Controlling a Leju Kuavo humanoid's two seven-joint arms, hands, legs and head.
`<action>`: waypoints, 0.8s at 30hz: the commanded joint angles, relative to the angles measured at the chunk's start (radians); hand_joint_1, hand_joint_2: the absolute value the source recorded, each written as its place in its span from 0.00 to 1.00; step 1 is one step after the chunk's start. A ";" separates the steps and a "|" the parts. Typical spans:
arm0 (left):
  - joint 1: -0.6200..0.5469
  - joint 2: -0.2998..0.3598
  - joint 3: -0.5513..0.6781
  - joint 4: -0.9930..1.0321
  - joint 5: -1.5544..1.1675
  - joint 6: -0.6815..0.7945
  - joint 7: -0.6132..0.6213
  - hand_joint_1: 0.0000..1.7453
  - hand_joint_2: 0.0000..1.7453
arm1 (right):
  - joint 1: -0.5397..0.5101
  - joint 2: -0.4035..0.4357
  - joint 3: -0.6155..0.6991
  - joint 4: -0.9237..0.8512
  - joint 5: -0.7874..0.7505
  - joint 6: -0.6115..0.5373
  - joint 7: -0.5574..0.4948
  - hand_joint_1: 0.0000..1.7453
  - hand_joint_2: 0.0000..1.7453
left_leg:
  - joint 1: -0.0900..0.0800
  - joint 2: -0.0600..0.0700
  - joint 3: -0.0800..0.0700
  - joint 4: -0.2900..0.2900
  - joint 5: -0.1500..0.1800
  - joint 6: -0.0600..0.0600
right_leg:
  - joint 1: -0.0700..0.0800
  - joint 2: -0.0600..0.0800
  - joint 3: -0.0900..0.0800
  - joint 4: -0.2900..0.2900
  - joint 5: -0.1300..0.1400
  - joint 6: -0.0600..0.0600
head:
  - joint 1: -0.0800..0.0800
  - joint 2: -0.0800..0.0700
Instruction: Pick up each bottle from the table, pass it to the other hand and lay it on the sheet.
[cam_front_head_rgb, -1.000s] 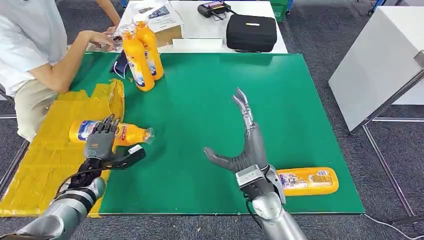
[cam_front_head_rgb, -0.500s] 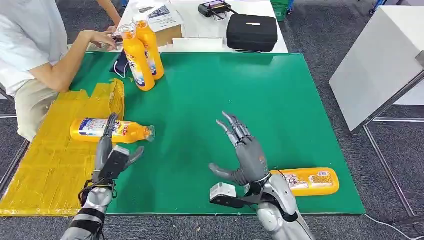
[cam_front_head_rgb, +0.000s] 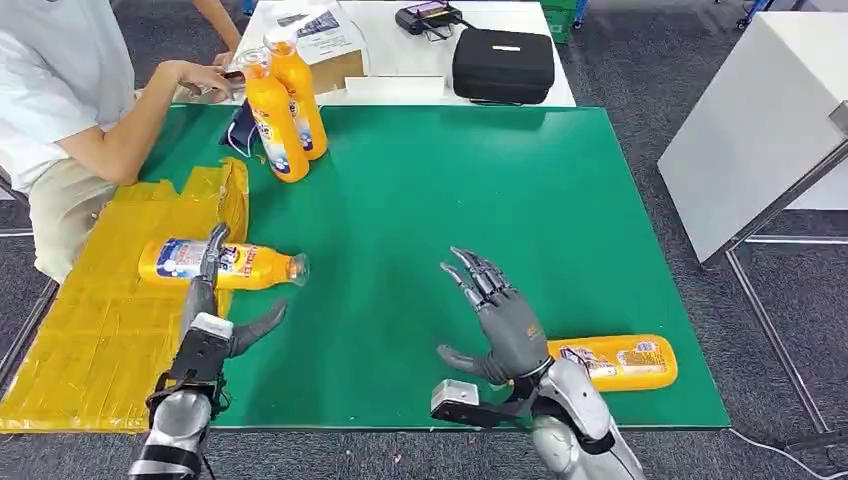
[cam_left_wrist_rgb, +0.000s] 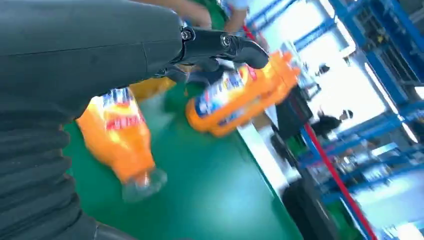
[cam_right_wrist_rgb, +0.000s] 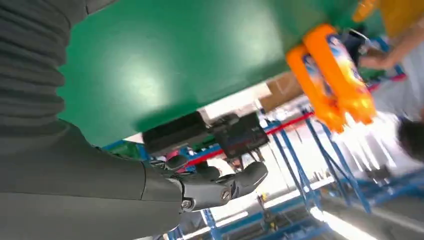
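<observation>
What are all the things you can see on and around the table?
Upright bottles: two, orange, standing together at the table's far left corner.
Bottle on the sheet: one, orange with a clear cap, lying on its side across the sheet's edge.
Bottle by the right hand: one, orange, lying near the table's front edge.
Sheet: one, yellow, over the table's left side.
Table: one, green top.
Black case: one, on the white table behind.
Person: one, white shirt, seated at far left.
Left hand: grey, open, near the lying bottle.
Right hand: grey, open, fingers spread.
</observation>
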 joint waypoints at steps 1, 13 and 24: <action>0.048 -0.023 -0.072 0.001 0.098 -0.165 0.025 0.00 1.00 | 0.097 -0.150 -0.052 0.029 0.028 0.089 0.012 0.00 1.00 | 0.000 -0.003 0.004 -0.001 -0.001 0.000 | 0.000 -0.001 0.005 -0.002 -0.002 0.000 | 0.000 0.000; 0.021 -0.020 -0.167 0.018 0.096 -0.208 0.025 0.00 1.00 | 0.129 -0.241 -0.172 0.096 0.010 0.171 0.025 0.00 1.00 | -0.001 -0.002 0.004 0.000 -0.003 0.002 | -0.001 0.000 0.006 -0.004 -0.002 0.002 | 0.000 0.000; 0.024 -0.021 -0.177 0.023 0.098 -0.200 0.037 0.00 1.00 | 0.098 -0.241 -0.228 0.167 0.078 0.152 0.102 0.00 1.00 | 0.000 -0.001 0.008 0.000 -0.005 0.002 | -0.001 0.002 0.010 -0.004 -0.004 0.002 | 0.000 0.000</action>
